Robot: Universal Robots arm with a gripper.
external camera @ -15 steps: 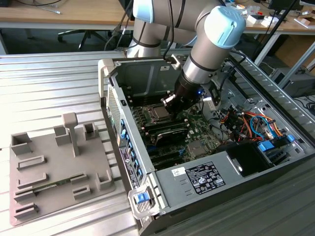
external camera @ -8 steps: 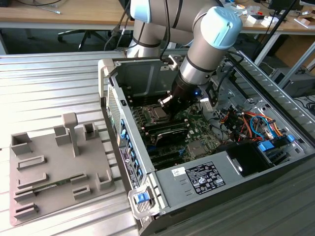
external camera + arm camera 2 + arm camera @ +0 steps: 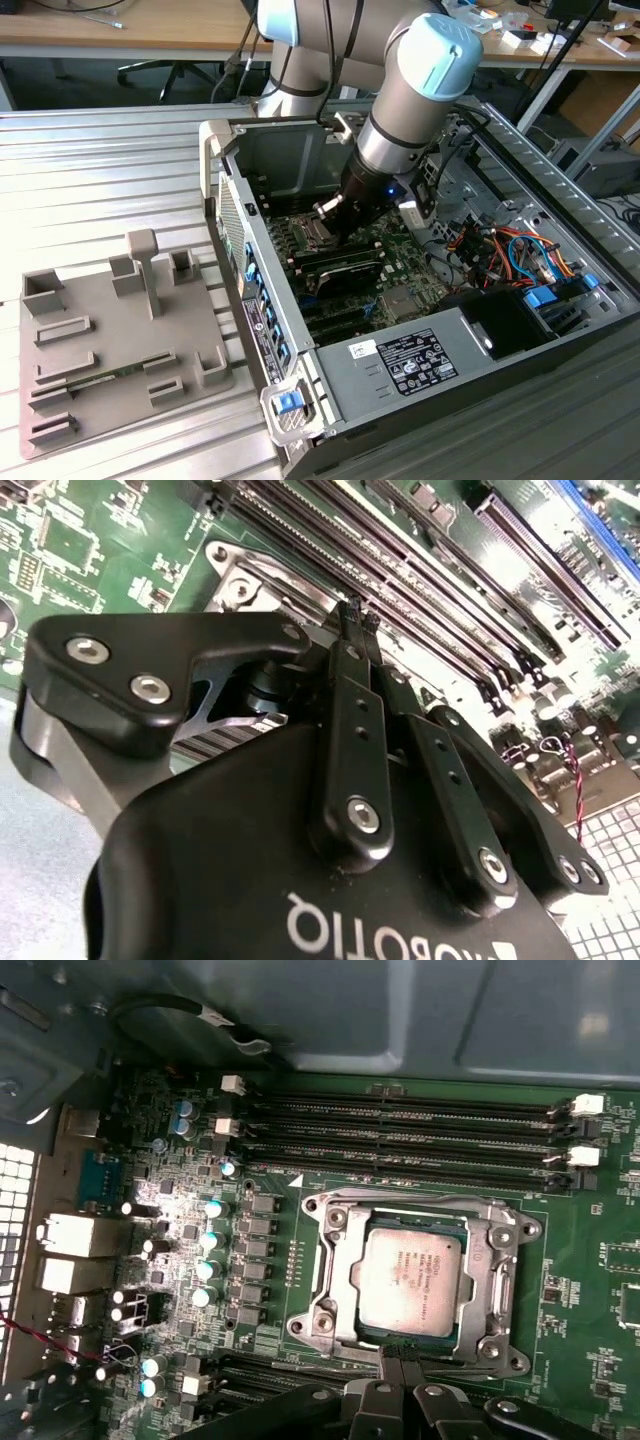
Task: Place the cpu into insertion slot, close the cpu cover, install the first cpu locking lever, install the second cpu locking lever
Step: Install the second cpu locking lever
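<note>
Cpu [image 3: 410,1282] sits flat in the insertion slot [image 3: 330,1295], at twelve o'clock from the pinched-together, empty pincer [image 3: 398,1352].

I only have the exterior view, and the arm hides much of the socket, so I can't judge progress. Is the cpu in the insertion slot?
Observer: Yes. In the first wrist view the cpu lies flat in the insertion slot, with its silvery face up.
Operator: And the cover, is it up or down?
Observer: Down. The cpu cover lies flat on the socket, and its square cut-out frames the chip.
Operator: Where is the gripper relative to it?
Observer: The gripper is at one edge of the socket, off the chip, with its fingertips closed together.
</note>
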